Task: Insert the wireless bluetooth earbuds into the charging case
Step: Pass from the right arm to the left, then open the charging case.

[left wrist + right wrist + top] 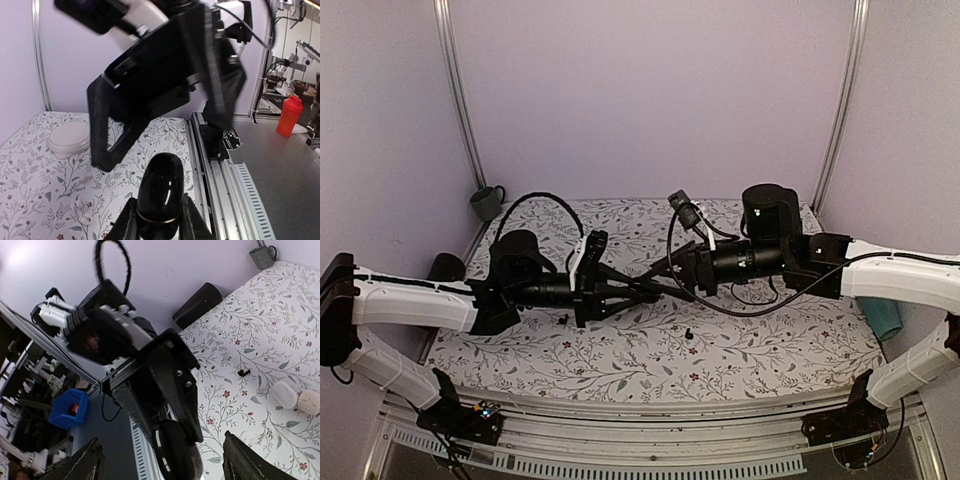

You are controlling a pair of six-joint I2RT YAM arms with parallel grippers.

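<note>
The left pincer (pixel 158 222) grips the glossy black charging case (pixel 161 190) above the flowered bench (pixel 760 350), the right pincer (pixel 165 466) faces it with fingers spread wide, and two earbuds lie on the bench.

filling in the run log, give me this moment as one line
left gripper: shut on charging case, held above table | right gripper: open, facing case | earbuds: on table, not in case
</note>
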